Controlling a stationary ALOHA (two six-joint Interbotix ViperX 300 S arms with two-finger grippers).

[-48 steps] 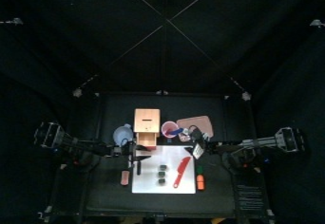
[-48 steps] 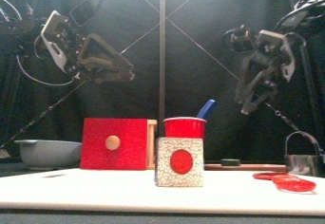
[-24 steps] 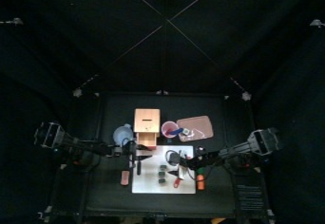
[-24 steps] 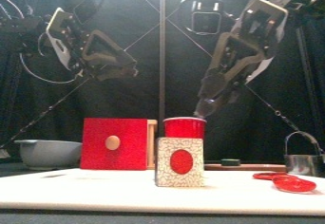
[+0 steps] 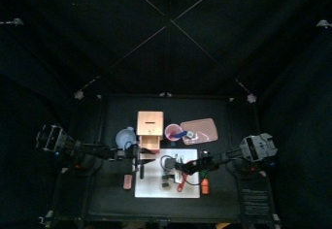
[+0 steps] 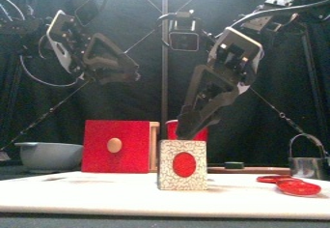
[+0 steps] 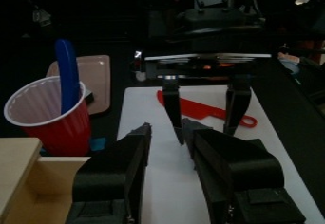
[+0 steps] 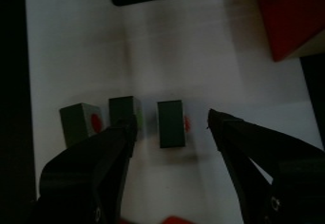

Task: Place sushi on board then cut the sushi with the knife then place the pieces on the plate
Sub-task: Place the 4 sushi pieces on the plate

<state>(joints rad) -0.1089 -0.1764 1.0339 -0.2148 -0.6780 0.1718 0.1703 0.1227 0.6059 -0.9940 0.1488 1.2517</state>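
Black curtains close in the bench on three sides. Over it the right pincer (image 8: 172, 131) hangs above the white cutting board (image 8: 191, 57) with its jaws spread wide and nothing gripped. The sushi roll (image 8: 122, 116) lies flat on the board as three dark green blocks in a row with small gaps between them. The end block (image 8: 169, 123) sits in the open span between the two jaws, apart from both in the right wrist view. The middle block is just beside one jaw tip, and the third lies outside that jaw. How high the jaws stand above the blocks cannot be told. In the front view one end of the roll shows pale with a red centre.

The left pincer (image 7: 172, 140) is held up off the bench near the board's left edge, its jaws parted a little and empty.

A red knife (image 7: 210, 109) lies on the board, near the roll. Behind the board stands the red cup (image 7: 51, 114) with the blue knife (image 7: 66, 71) upright in it. The pink tray (image 5: 199, 131) is beside the cup, and the wooden box (image 5: 150, 126) stands at the board's back left. The blue-grey bowl (image 6: 45, 155) rests left of the board. The metal cutter (image 6: 307, 164) is at the board's right side.
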